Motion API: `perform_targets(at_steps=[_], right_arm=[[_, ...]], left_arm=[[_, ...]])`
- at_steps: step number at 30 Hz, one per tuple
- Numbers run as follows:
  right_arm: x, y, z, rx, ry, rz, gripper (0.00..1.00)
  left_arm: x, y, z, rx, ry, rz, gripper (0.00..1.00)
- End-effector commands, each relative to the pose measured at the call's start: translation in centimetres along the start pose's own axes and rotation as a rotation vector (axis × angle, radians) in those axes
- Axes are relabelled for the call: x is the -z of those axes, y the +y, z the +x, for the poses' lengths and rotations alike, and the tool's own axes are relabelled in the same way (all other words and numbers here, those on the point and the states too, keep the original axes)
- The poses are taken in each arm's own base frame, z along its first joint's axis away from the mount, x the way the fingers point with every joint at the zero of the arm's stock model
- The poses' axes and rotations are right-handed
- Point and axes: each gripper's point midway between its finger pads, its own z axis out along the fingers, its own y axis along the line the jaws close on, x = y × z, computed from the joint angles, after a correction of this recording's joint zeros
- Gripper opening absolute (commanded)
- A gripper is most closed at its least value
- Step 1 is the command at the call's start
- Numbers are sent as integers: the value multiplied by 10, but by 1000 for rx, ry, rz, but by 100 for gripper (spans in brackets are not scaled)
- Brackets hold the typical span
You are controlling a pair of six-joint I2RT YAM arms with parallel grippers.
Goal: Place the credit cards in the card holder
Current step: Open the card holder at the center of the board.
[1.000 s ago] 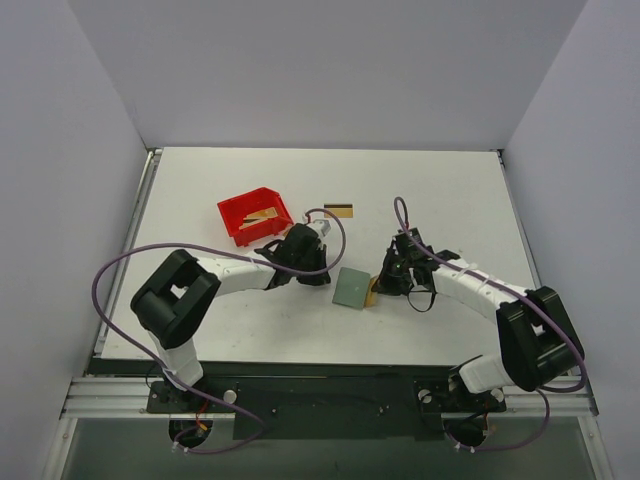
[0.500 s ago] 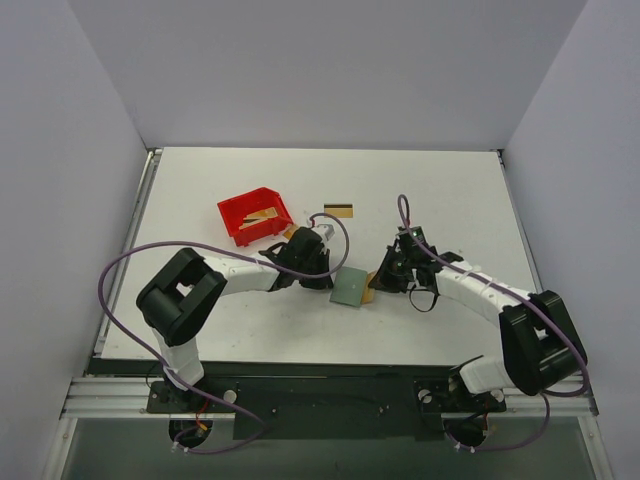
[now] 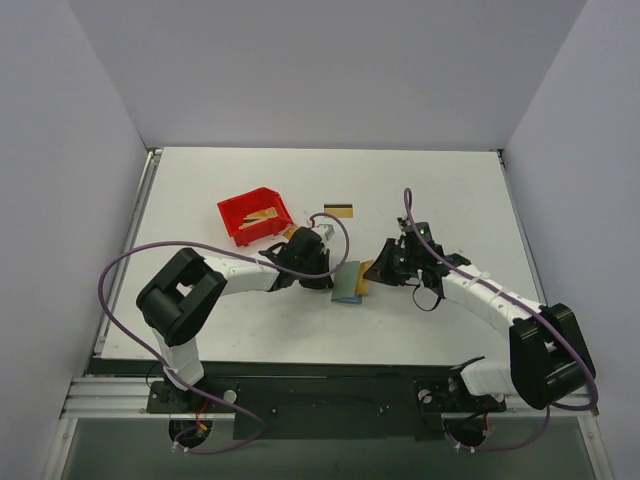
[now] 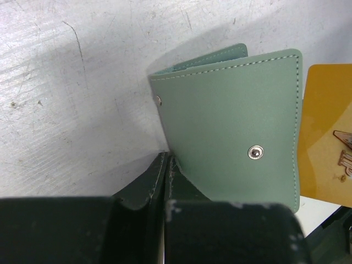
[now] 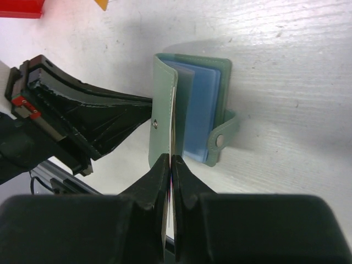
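From the near edge, I see both arms reaching low and forward over the tabletop [image 3: 450, 190], elbows swung out to either side and wrists turned in toward each other at the middle. My left tool [image 4: 168, 162] is shut and braced against the folded left edge of the card holder [image 4: 236, 126], while the card in my right tool lifts its grey-green cover up off the blue pockets [image 5: 201, 104]. The snap tab [image 5: 224, 137] hangs loose at the holder's side. My right tool [image 5: 172, 165] is clamped tight on a gold credit card [image 3: 366, 275], which its own camera sees edge-on, aimed at the gap between raised cover and pockets; how far in it sits I cannot tell. A small brown print on the card's face is cut off and I cannot read it. Farther back, beyond the left tool, the red bin [image 3: 230, 215] holds more gold cards [image 3: 265, 214], and a striped card [image 3: 338, 210] lies flat near the bin's right.
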Motion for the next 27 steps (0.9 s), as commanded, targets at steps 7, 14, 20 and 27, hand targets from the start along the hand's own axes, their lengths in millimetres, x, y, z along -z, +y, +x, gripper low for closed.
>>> perform_targets(at_steps=[7,14,20,27], right_arm=[[-11,52,-23,33,35,-180,0],[-21,65,-31,36,56,-212,0],[-32,64,-26,37,94,-212,0],[-47,67,-13,56,144,-213,0]], left_arm=[[3,-13,-5,-32,-19,55,0],[0,-12,3,-9,-7,76,0],[-5,-5,14,4,17,67,0],[-4,28,27,86,22,-26,0]])
